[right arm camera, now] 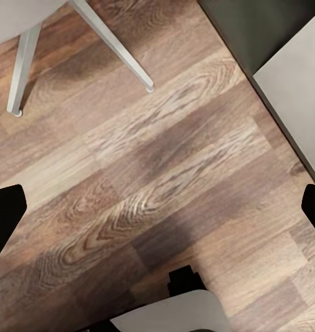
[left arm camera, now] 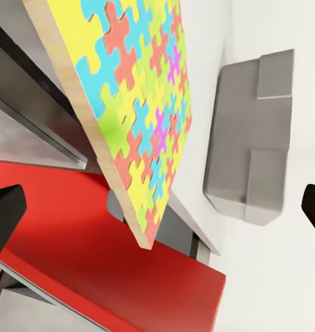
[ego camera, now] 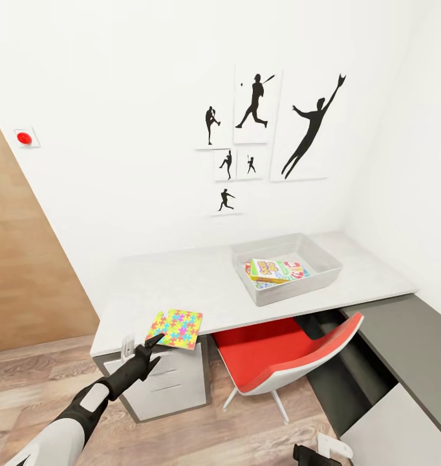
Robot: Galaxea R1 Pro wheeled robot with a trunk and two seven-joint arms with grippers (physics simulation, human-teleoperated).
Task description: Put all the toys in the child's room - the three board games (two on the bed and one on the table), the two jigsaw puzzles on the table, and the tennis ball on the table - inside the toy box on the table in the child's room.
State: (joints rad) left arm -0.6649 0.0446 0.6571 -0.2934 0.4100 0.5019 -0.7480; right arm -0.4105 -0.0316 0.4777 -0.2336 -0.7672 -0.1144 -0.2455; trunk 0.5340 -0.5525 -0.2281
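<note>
Toy box (ego camera: 324, 275): grey tray, right of centre in the head view, on the pale bench (ego camera: 182, 278). It already held flat printed game boxes, the top one a white-green-red board game (ego camera: 279, 268) with at least one more beneath; the exact count could not be told.

Jigsaw puzzle (ego camera: 176, 327): multicolour square at the bench's near edge, lower left of centre, partly overhanging it and well apart from the toy box. Not yet stowed.

Left hand (ego camera: 157, 341): at the puzzle's near corner, fingers spread wide, nothing gripped; in the left wrist view the puzzle (left arm camera: 140, 111) lay ahead between the dark fingertips.

Right hand (right arm camera: 157, 200): held low over the wood floor (right arm camera: 164, 173) by the red chair (ego camera: 279, 356), fingers apart, empty.

Judged state: task partly done. This puzzle awaited pick-up; second puzzle, tennis ball and any remaining game unaccounted for here.
</note>
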